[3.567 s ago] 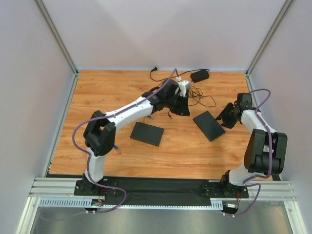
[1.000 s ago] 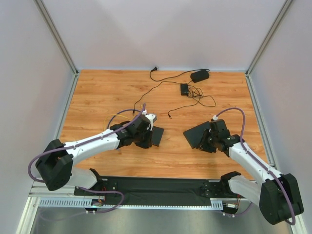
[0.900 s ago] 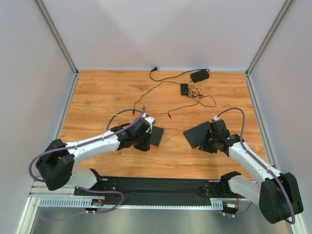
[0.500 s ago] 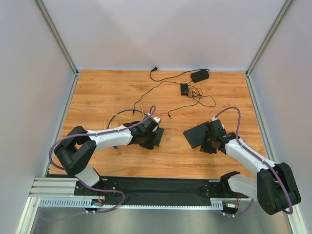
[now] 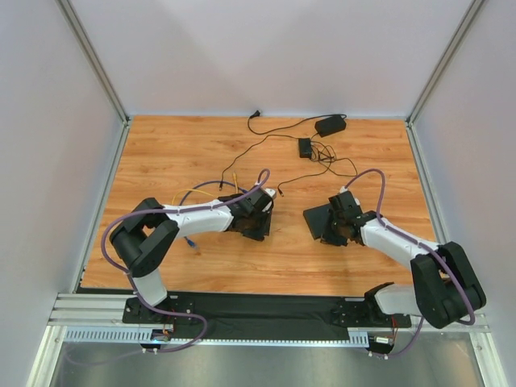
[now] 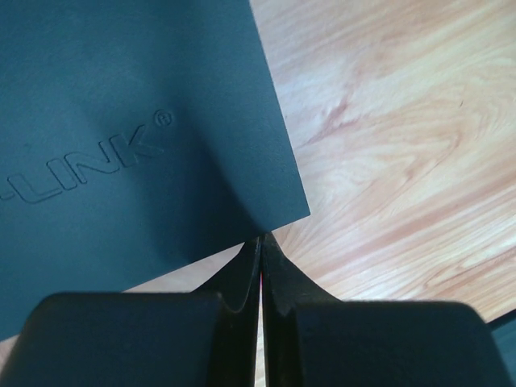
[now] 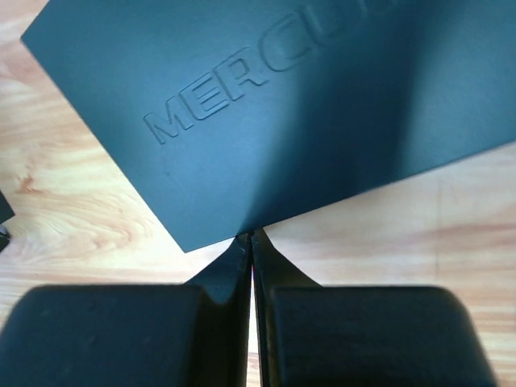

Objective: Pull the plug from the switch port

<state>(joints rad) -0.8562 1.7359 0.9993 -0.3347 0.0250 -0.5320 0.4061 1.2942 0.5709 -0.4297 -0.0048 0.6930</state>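
Black plastic bearing raised "-LINK" lettering is filling most of the left wrist view: the switch [image 6: 121, 121] is lying flat on the wooden table [image 6: 403, 121]. From overhead it is sitting left of centre, where the left arm [image 5: 201, 218] is covering most of it and no lettering is showing. Its socket edge is hidden in every view. The left gripper [image 6: 262, 242] is hanging at the switch's near edge, close to one corner, with its jaws pressing tip to tip; whether the tips are touching the casing cannot be told. Only the overhead view is showing a thin yellow cable [image 5: 193, 191] curving on the table just behind that arm, and a small blue object [image 5: 191, 240] lying beside it. Well apart to the right, a second black slab [image 7: 282, 105] is showing "MERCU" lettering to the right wrist camera alone, and the right gripper [image 7: 251, 239] is sitting at that slab's near edge with its jaws likewise pressing together. Along the far edge, a black adapter [image 5: 330, 125] and thin black wires [image 5: 274, 139] are lying loose.
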